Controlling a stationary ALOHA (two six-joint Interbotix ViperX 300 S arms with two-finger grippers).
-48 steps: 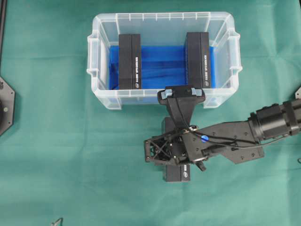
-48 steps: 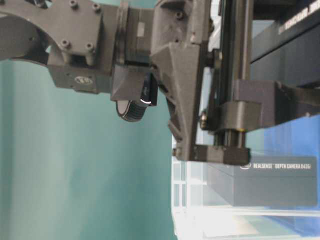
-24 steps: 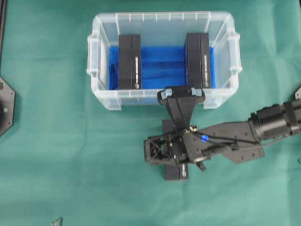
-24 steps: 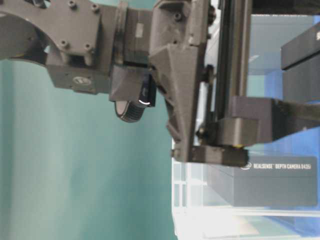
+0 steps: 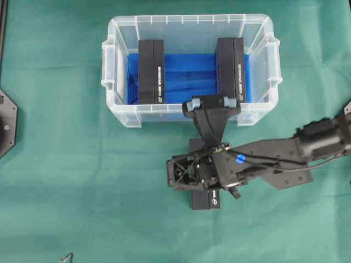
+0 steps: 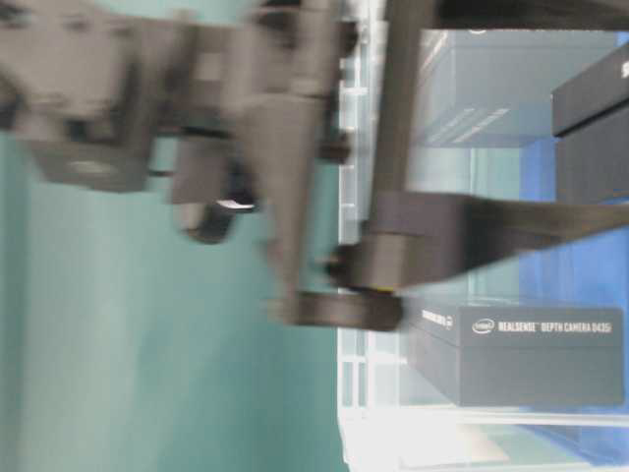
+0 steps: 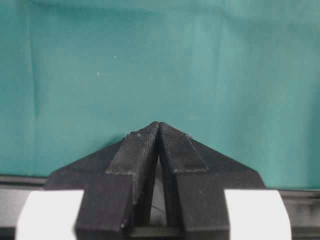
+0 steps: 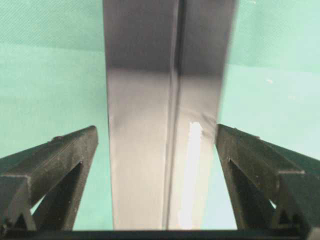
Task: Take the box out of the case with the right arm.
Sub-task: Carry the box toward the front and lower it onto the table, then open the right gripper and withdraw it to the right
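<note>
The clear case (image 5: 111, 60) with its blue floor stands at the back and holds two black boxes (image 5: 151, 71) (image 5: 231, 68). A third black box (image 5: 206, 200) lies on the green cloth in front of the case, outside it. My right gripper (image 5: 196, 175) hangs over that box with its jaws open. In the right wrist view the box (image 8: 150, 150) runs between the fingers (image 8: 60, 160), with cloth showing on the left side. My left gripper (image 7: 159, 126) is shut, empty, over bare cloth.
The right arm (image 5: 274, 159) reaches in from the right edge. Its motion-blurred links fill the table-level view, in front of the case wall (image 6: 364, 433) and a boxed camera (image 6: 531, 364). A dark mount (image 5: 6, 123) sits at the left edge.
The right jaws have opened wider around the box on the cloth. The right arm is moving: its wrist has shifted slightly toward the case, and it blurs leftward in the table-level view.
</note>
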